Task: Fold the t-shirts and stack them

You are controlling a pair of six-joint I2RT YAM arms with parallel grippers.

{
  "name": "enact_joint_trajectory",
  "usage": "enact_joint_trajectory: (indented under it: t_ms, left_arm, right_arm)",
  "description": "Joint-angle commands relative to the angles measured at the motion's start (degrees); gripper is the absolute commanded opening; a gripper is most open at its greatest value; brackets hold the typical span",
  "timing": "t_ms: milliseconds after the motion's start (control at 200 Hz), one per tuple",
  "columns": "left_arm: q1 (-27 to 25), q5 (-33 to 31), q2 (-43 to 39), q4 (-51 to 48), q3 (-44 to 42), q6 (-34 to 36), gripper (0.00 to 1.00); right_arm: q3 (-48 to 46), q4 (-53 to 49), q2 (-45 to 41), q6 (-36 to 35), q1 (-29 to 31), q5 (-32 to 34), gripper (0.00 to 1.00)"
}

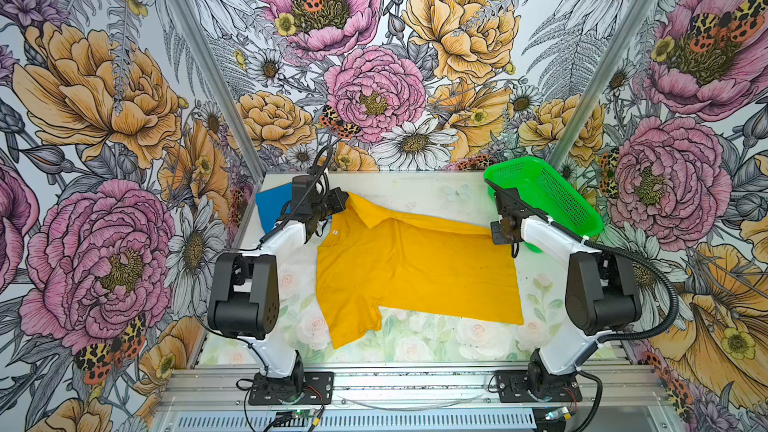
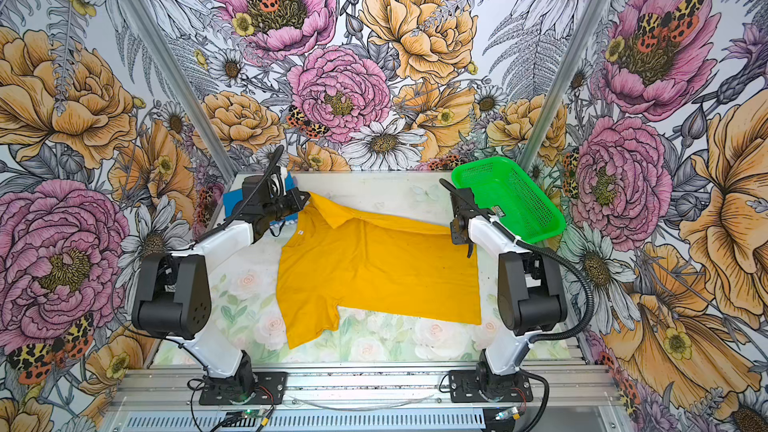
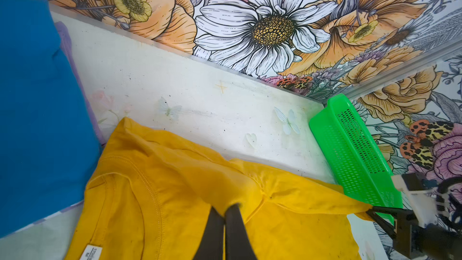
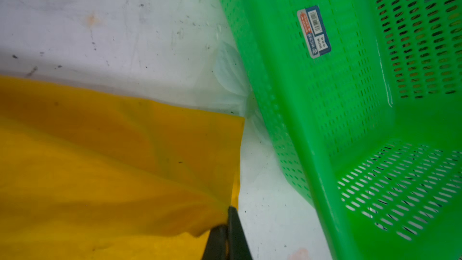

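Note:
The mustard-yellow t-shirt [image 1: 415, 272] [image 2: 374, 272] lies spread on the table, collar to the left, one sleeve toward the front. Its far long edge is raised between both grippers. My left gripper [image 3: 226, 211] [image 1: 347, 201] is shut on the far shoulder and sleeve cloth [image 3: 200, 171]. My right gripper [image 4: 228, 217] [image 3: 372, 212] is shut on the far hem corner [image 4: 225, 171], beside the basket. The bright blue t-shirt [image 1: 272, 205] [image 2: 232, 201] [image 3: 37, 108] lies flat in the far left corner, partly hidden by my left wrist.
A bright green perforated basket [image 1: 548, 197] [image 2: 511, 201] [image 4: 325, 121] leans tilted in the far right corner, close to my right wrist. Bare table [image 1: 436, 193] shows behind the yellow shirt, below the floral back wall. Both arm bases stand along the front rail.

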Motion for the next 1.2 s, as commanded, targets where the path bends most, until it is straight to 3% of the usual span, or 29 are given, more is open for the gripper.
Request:
enact_joint_trajectory:
  t_ms: [0,320,510,705,991,1196]
  left_arm:
    - [-0.67,-1.86,-1.77,2.55,-3.26,-1.58,0.0]
    - [-5.22,-11.16,2.67,0.61,-11.15,-7.16,0.0]
    - [-6.4,-16.75,2.65,-3.08,-14.47,-10.14,0.0]
    - [-5.82,-18.63,2.71,-6.77,-16.28,-10.34,0.0]
    - [-4.82,-20.21,0.33,-5.7,-24.81,-16.16,0.0]
    - [-11.49,-28.19,-7.7,-5.68,-34.21,-24.82,0.0]
  right_arm:
    - [-1.19,2.78,-2.38,-1.61,0.65,3.59,0.0]
    - [-2.41,1.37,2.21,0.29,6.06,1.19,0.0]
    - [-0.05,-5.06,7.41,3.97,6.31,8.46,0.0]
    - [-1.66,-5.07,8.08,5.78,5.5,10.61,0.0]
    - [-1.59,-6.15,10.07,3.15,7.39,5.16,0.0]
    - [-3.6,-8.86,7.43,4.57,11.51,2.85,0.0]
